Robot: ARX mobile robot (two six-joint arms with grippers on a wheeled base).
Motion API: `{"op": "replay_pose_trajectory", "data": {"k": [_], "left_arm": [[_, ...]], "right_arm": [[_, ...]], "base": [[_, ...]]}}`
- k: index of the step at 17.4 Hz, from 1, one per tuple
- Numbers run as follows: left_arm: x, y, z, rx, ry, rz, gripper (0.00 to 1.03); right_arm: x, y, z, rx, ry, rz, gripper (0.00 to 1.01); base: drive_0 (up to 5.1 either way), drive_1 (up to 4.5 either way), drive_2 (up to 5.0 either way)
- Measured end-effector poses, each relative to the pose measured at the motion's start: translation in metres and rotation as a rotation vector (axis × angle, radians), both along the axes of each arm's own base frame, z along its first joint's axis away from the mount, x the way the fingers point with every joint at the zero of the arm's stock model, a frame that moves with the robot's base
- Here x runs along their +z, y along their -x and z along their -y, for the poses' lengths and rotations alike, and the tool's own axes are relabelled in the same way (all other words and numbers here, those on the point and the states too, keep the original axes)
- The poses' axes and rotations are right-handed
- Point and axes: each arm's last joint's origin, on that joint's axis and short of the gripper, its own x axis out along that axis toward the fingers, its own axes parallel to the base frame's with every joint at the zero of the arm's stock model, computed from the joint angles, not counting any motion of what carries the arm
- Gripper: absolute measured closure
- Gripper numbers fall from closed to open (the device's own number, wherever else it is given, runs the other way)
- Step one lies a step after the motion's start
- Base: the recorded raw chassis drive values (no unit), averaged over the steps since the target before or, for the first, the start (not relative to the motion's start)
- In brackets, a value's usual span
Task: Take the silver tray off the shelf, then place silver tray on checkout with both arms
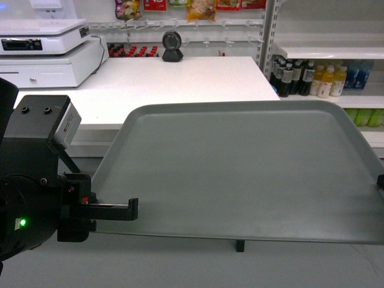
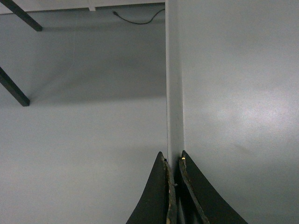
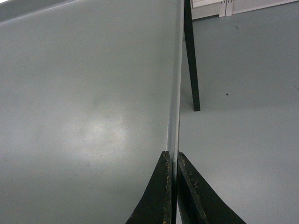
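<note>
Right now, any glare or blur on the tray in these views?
Head: sharp; the silver tray looks matte with only a faint sheen near its front edge. Left wrist: soft bright patch on the tray, and the left gripper fingers are close and slightly soft. Right wrist: similar diffuse highlight on the tray surface; the right gripper reads dark, its rim grip still legible.

Bright, even overhead light; soft glare patches on the tray (image 3: 103, 130) in both wrist views. Head view sharp, background slightly washed out.

The silver tray (image 1: 240, 174) hangs before the checkout (image 1: 180, 84), shelf (image 1: 324, 51) seemingly behind-right.
</note>
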Motion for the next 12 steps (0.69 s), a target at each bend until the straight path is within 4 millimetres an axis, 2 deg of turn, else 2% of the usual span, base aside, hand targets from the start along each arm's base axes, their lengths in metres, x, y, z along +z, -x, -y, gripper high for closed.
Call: {"op": "replay_pose_trajectory", "data": {"k": [6,12], "left_arm": [[-0.0002,0.0002,-0.0001,0.0,-0.001,-0.003,1.0],[-0.0007,0.0004,-0.0008,0.004,-0.005,-0.004,1.0]], "right_arm": [[-0.0005,0.0001,0.0001,0.001,0.0,-0.004,0.99],[-0.0004,0.0003,-0.0012,0.0,-0.003,-0.006,0.99]], "base": [[-5.0,2.4,2.4],[0.0,0.0,0.0]]}}
